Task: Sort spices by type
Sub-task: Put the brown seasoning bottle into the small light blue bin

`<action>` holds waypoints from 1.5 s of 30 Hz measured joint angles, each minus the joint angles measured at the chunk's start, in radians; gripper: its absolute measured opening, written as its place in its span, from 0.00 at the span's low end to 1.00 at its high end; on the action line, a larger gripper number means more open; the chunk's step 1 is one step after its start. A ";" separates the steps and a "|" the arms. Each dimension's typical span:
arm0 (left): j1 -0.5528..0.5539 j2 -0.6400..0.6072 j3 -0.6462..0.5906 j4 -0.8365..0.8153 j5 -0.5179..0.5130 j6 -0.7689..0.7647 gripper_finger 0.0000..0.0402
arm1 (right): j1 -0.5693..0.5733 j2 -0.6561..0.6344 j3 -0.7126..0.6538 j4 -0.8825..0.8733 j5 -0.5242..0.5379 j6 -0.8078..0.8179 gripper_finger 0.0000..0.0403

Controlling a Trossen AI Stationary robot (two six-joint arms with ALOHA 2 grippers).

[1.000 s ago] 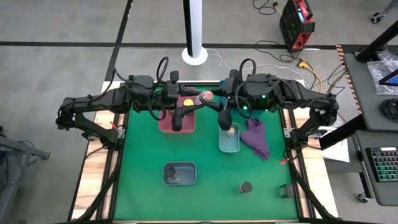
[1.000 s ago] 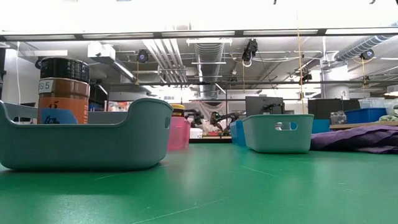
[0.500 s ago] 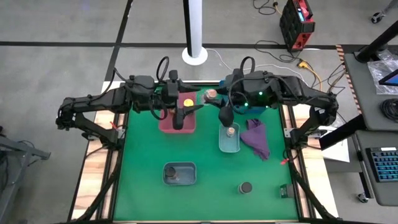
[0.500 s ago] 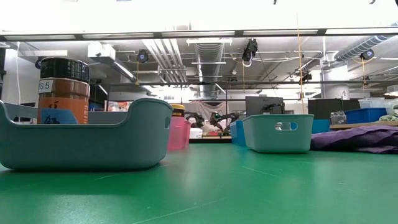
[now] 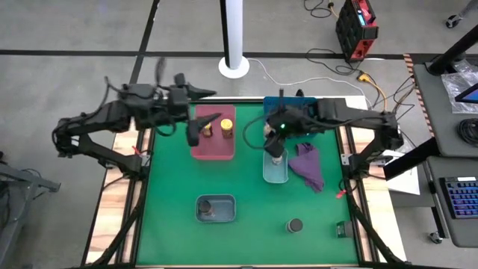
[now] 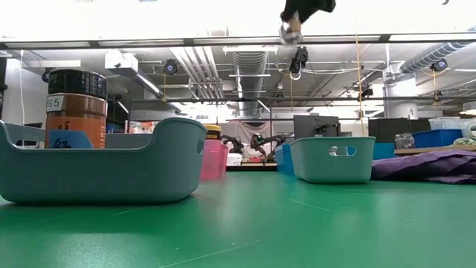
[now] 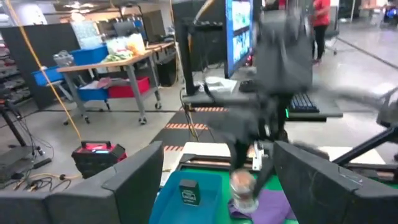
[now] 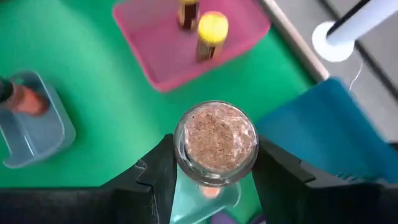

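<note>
My right gripper hangs over the pale teal tray, shut on a tiny pinkish-tan jar. A second pinkish-tan jar stands in that tray below it. My left gripper is open, raised beside the pink tray, which holds two yellow-lidded jars. A slim dark rectangular jar stands in the blue tray. One round dark-lidded jar stands in the grey tray; another stands on the mat. My right gripper pinches the tiny pinkish-tan jar between its two fingers, one on each side of the jar's body near its base. The fingers come from above, pointing down. The jar is tilted, bottom up, and lifted clear, high over the pale teal tray.
A crumpled purple cloth lies right of the pale teal tray. The green mat is bare between the trays. In the low view the grey tray stands nearest, with the pink tray and the teal tray behind it.
My left gripper has drawn back toward the table's left edge; a second yellow-lidded jar now shows standing in the pink tray. My right gripper has carried the pinkish-tan jar from beside the pink tray's far right corner to above the teal tray.
</note>
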 joint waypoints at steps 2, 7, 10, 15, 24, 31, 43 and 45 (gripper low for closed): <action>0.000 -0.035 0.000 -0.016 0.000 -0.014 0.70 | 0.002 -0.028 -0.105 0.062 -0.025 0.018 0.41; 0.000 -0.108 0.000 -0.045 0.000 -0.029 0.70 | 0.012 -0.140 -0.408 0.305 -0.091 0.106 0.41; 0.000 -0.138 0.000 -0.064 -0.001 -0.050 0.70 | 0.031 -0.213 -0.582 0.420 -0.089 0.198 0.41; 0.000 -0.156 0.000 -0.091 -0.001 -0.069 0.70 | 0.091 -0.253 -0.818 0.594 -0.085 0.366 0.41; 0.000 -0.137 0.000 -0.119 -0.003 -0.070 0.70 | 0.181 -0.183 -0.972 0.698 0.016 0.529 0.41; 0.000 -0.130 -0.001 -0.136 -0.076 -0.069 0.70 | 0.178 -0.094 -0.983 0.704 0.025 0.531 0.41; 0.000 -0.124 -0.002 -0.141 -0.081 -0.057 0.70 | 0.178 -0.062 -0.987 0.739 0.061 0.496 0.46; 0.000 -0.123 -0.002 -0.141 -0.081 -0.056 0.70 | 0.178 -0.062 -0.987 0.739 0.061 0.488 0.46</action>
